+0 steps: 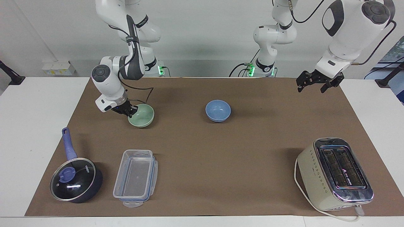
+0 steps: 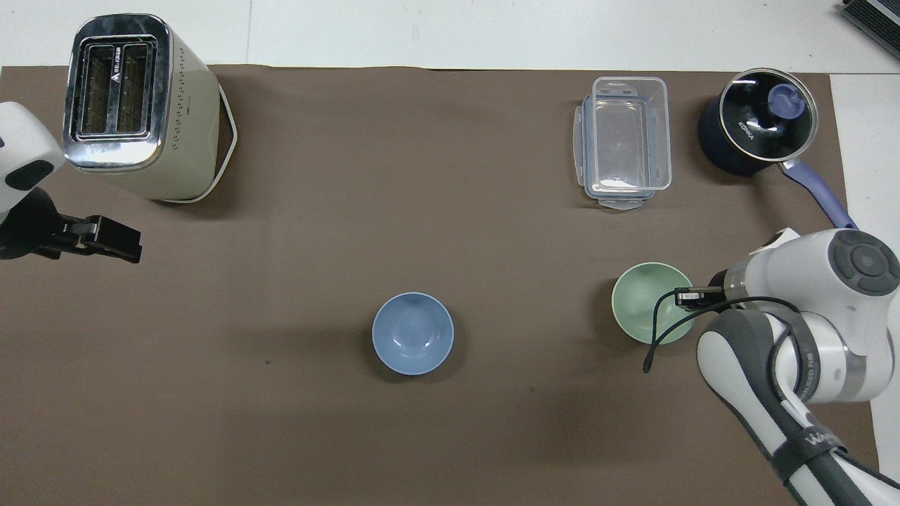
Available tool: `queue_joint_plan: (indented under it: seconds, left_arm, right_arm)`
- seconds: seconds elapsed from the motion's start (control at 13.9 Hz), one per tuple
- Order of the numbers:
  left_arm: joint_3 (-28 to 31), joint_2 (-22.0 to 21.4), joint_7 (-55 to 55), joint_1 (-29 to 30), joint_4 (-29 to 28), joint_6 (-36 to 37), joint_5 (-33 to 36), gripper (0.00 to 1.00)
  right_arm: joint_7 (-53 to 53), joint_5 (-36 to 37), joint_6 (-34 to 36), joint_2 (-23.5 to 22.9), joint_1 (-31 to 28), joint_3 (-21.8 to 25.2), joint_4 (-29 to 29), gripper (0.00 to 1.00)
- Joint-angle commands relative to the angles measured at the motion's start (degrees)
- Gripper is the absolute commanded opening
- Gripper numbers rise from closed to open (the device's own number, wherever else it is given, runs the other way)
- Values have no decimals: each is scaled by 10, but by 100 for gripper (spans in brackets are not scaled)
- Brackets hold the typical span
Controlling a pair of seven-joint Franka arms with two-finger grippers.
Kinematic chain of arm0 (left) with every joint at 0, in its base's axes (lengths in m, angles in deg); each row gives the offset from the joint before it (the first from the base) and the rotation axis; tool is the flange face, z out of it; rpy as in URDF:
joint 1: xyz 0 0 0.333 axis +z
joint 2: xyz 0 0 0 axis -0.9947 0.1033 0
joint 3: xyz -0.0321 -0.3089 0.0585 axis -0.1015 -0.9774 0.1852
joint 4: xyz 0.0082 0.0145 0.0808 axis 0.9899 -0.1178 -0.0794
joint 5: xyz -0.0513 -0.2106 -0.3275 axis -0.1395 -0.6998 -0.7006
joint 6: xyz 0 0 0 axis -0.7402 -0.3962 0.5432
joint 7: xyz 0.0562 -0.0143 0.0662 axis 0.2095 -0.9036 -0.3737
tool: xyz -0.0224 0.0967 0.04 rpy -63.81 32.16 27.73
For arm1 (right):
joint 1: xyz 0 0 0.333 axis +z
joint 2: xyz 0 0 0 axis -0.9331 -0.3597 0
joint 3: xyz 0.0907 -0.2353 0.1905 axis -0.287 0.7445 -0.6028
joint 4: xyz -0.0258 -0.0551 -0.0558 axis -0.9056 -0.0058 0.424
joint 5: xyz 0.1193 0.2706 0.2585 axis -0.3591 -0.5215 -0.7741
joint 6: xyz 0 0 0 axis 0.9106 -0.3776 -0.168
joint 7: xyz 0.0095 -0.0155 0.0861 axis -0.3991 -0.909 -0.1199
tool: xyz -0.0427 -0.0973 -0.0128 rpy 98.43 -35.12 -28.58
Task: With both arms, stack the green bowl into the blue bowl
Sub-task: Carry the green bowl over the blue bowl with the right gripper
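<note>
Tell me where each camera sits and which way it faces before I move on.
Facing view: high across the table, looking at the robots; both arms cut off at the top, right gripper shut on the green bowl, left gripper open in the air.
Overhead view: above the robots' end, looking steeply down; left gripper, right forearm.
Shared: both bowls, including the blue bowl, and the toaster, half a turn apart.
</note>
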Motion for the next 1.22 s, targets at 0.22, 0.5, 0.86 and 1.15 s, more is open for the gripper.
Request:
queue_joint_plan:
  seconds: [0.22,0.5,0.86,1.15]
  left_arm:
    - [-3,2,2,2,7,11,10,100]
    - [-3,2,1,2,7,10,10,100]
    - [-3,2,1,2,7,10,10,100]
    - [-3,2,1,2,8,10,10,100]
  right_arm:
    - [24,-51,40,25,101,-7,58,0]
    - [79,-88,32,-4,203,-7,121,0]
    - [173,-89,32,-46,277,-16,149,0]
    - [235,-90,28,-73,328,-16,157,0]
